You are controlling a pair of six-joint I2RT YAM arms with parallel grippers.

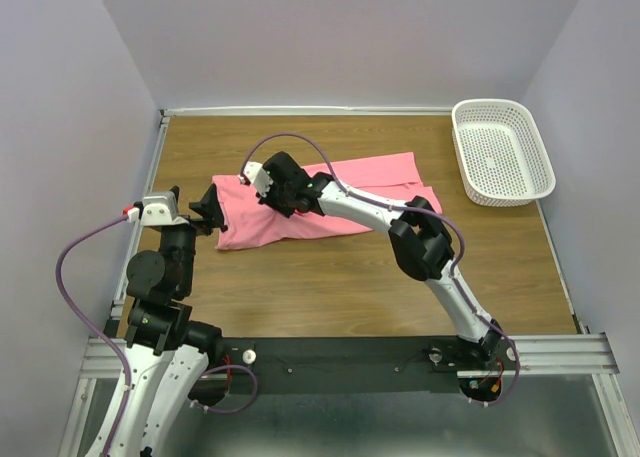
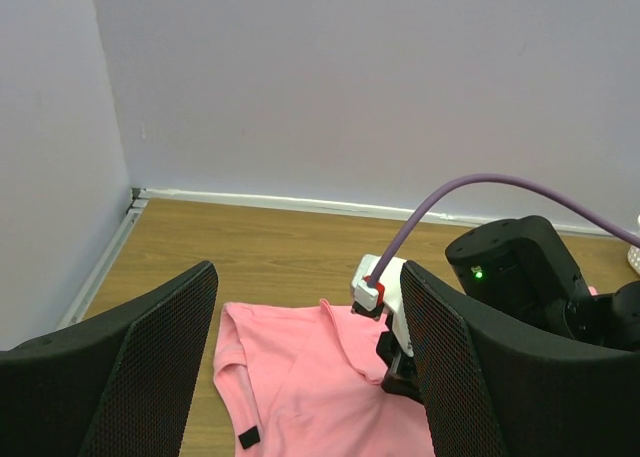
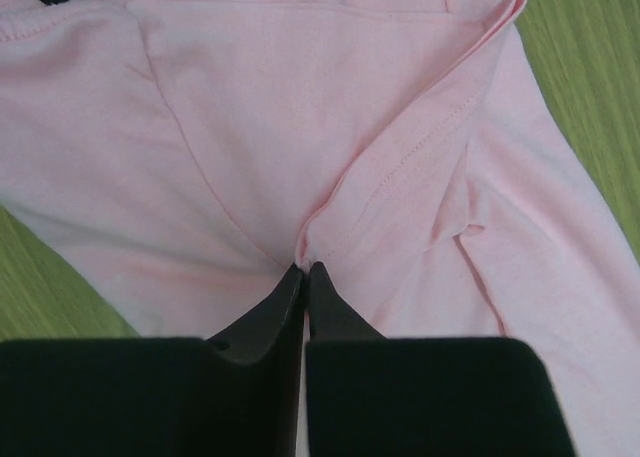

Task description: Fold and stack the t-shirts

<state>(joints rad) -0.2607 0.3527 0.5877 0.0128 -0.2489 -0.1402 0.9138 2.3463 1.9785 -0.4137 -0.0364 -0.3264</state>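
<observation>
One t-shirt (image 1: 340, 202) lies loosely half-folded mid-desk (image 1: 330, 277), unstacked. My right hand (image 3: 305, 269) pinches a ridge of its cloth; left hand (image 2: 308, 277) gapes wide high above the desk. Folding looks barely begun.

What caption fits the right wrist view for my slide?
Right gripper shut on a raised fold of the pink t-shirt lying on the table.
</observation>
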